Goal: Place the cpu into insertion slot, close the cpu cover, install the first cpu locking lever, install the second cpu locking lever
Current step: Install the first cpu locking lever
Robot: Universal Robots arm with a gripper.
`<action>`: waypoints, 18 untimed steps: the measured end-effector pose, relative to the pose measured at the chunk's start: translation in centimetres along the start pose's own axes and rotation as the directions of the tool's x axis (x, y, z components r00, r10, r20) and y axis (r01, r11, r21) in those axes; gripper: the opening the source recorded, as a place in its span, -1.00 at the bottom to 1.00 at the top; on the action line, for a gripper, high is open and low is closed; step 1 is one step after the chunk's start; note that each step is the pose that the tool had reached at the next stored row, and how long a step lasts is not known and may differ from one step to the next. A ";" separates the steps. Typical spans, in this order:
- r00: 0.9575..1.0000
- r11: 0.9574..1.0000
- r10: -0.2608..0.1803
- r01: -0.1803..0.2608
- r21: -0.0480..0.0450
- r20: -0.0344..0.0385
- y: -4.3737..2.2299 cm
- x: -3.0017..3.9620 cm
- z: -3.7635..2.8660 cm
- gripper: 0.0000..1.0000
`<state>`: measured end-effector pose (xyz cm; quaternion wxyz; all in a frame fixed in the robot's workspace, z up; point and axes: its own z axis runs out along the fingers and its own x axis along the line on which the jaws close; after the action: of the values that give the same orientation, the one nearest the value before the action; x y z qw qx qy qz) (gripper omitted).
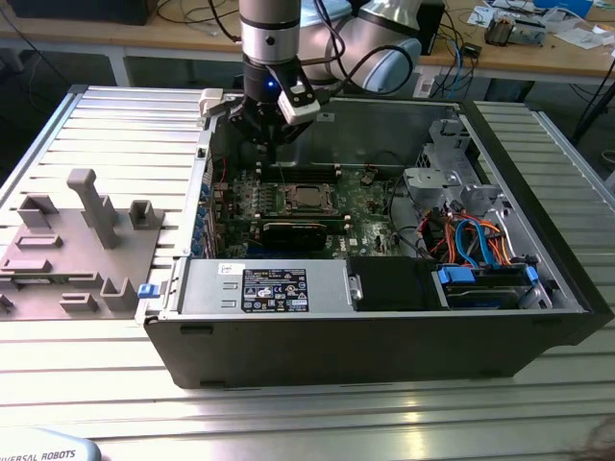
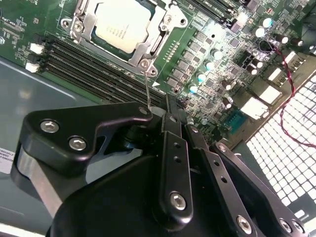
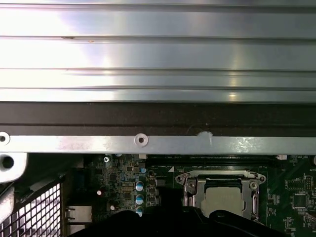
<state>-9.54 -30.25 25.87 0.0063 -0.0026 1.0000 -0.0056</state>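
An open black computer case point(image 1: 384, 327) lies on a ribbed aluminium table point(image 1: 106, 125). Inside, a green circuit board point(image 1: 360, 206) carries the square metal-rimmed insertion slot point(image 2: 79, 22). The silver-grey square cpu point(image 2: 121, 24) sits in it, framed by the closed silvery cpu cover point(image 2: 148, 44). The black gripper point(image 1: 271, 144) hovers just above the board; it is shut on nothing.

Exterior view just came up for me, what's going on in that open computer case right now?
The arm's gripper hangs inside the open computer case, above the green motherboard and near its back edge. The cpu already sits in the insertion slot, with the cpu cover lying flat around it. A thin wire lever runs from the socket's corner toward the gripper. The gripper holds nothing visible.
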 end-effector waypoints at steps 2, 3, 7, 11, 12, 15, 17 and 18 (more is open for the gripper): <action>1.000 1.000 0.000 0.000 0.000 0.000 0.00 -0.69 0.01 -0.79; 1.000 1.000 0.000 0.000 0.000 0.000 0.00 -0.78 0.01 -0.79; 1.000 1.000 0.000 0.000 0.000 -0.001 0.00 -1.10 0.01 -0.79; 1.000 1.000 0.000 0.000 0.000 -0.001 -0.01 -1.55 0.02 -0.79; 1.000 1.000 0.000 0.000 0.000 -0.001 -0.01 -1.64 0.02 -0.79; 1.000 1.000 0.000 0.000 0.000 -0.001 -0.01 -1.93 0.03 -0.79; 1.000 1.000 0.000 0.000 0.000 -0.001 -0.01 -2.08 0.03 -0.79; 1.000 1.000 0.000 0.000 0.000 -0.002 -0.01 -2.14 0.03 -0.79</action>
<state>-7.40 -30.24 25.87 0.0055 -0.0026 1.0000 -0.0056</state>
